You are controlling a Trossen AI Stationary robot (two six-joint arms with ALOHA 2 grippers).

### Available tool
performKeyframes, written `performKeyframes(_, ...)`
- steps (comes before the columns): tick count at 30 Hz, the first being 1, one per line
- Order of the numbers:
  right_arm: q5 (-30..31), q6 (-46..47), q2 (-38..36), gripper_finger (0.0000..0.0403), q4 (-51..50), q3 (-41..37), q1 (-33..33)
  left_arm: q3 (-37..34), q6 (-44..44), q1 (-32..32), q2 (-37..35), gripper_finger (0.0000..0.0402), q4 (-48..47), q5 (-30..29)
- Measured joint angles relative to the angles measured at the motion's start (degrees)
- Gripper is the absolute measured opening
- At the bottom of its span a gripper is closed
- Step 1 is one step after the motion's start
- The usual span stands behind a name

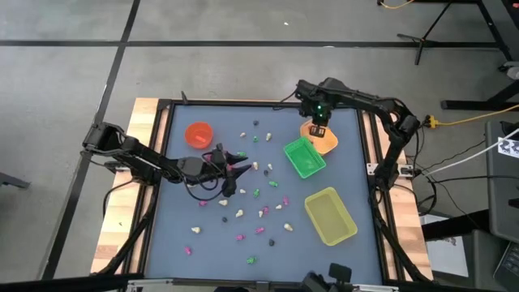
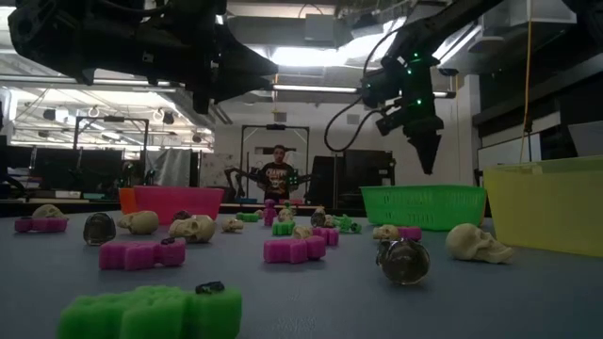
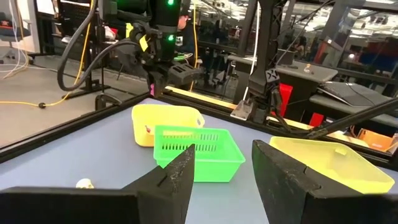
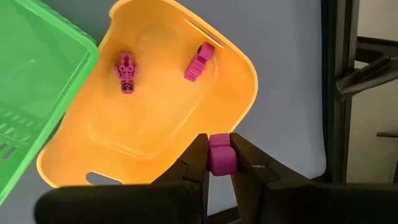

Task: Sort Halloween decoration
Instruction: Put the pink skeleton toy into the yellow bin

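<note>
Hanging over the orange tray (image 4: 155, 118), right end effector (image 4: 219, 155) clamps a pink trinket (image 4: 221, 155); left end effector (image 3: 217, 180) apart.

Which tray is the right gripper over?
The orange tray, with two pink trinkets already in it. The right gripper holds a third pink trinket above its rim; the green tray sits beside it.

Right gripper (image 1: 319, 130) is hanging over the orange tray (image 1: 328, 143) at the far right, beside the green tray (image 1: 305, 157). Left gripper (image 1: 240, 159) is sitting mid-table near the orange cup (image 1: 199, 134), tiny trinkets (image 1: 243, 212) lying scattered everywhere, yellow tray (image 1: 330, 216) sitting nearer.
</note>
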Motion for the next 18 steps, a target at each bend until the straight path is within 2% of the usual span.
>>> performKeyframes(18, 0.0, -0.2, 0.0, 0.0054, -0.1, 0.0, -0.1, 0.0, 0.0, 0.0, 0.0, 0.0144, 0.0, 0.0)
